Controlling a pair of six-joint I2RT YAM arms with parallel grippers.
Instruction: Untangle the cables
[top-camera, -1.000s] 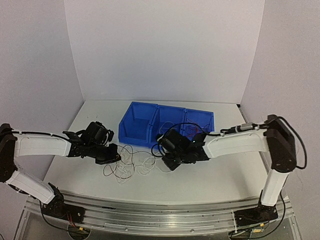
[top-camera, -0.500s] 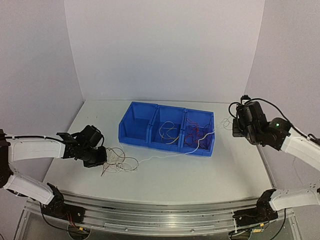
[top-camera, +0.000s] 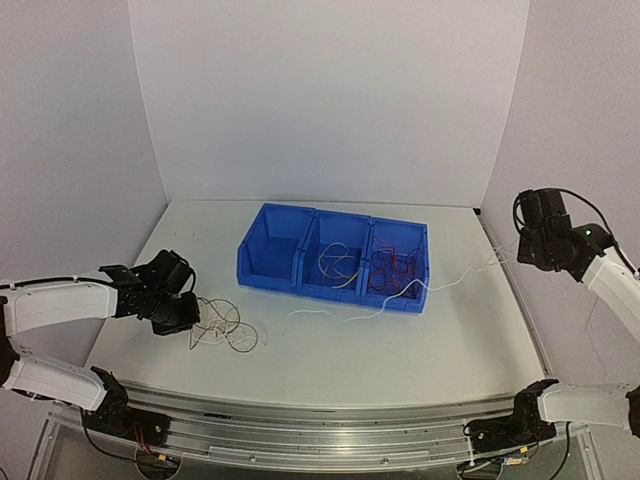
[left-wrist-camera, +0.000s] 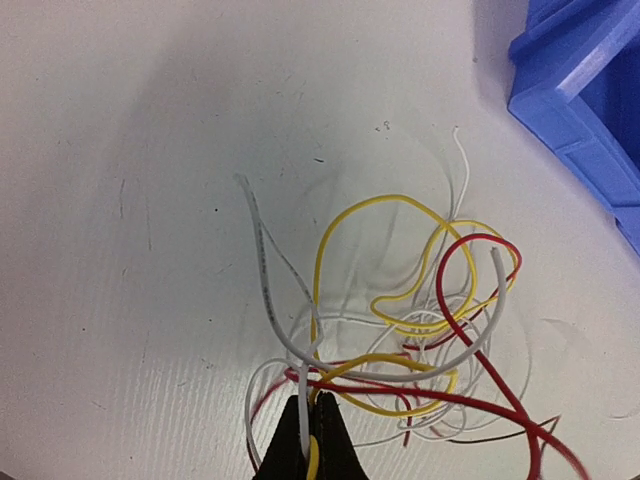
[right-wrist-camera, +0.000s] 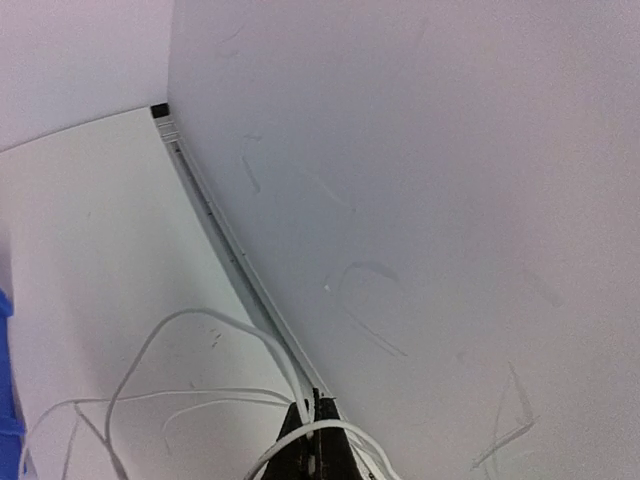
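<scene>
- One blue bin (top-camera: 262, 262) with three compartments: yellow and white cables (top-camera: 338, 266) in the middle one, red cables (top-camera: 392, 268) in the right one.
- Left gripper (left-wrist-camera: 310, 440) jaws pinch the tabletop tangle (left-wrist-camera: 400, 330).
- Right gripper (right-wrist-camera: 312, 437) jaws pinch one white cable (right-wrist-camera: 190, 314).

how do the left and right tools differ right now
1. The left tool sits low over the table. The right tool is raised beside the right wall.
2. The left tool pinches white and yellow strands of the tangle. The right tool pinches only white cable.
Shared: both are shut on thin cables.
</scene>
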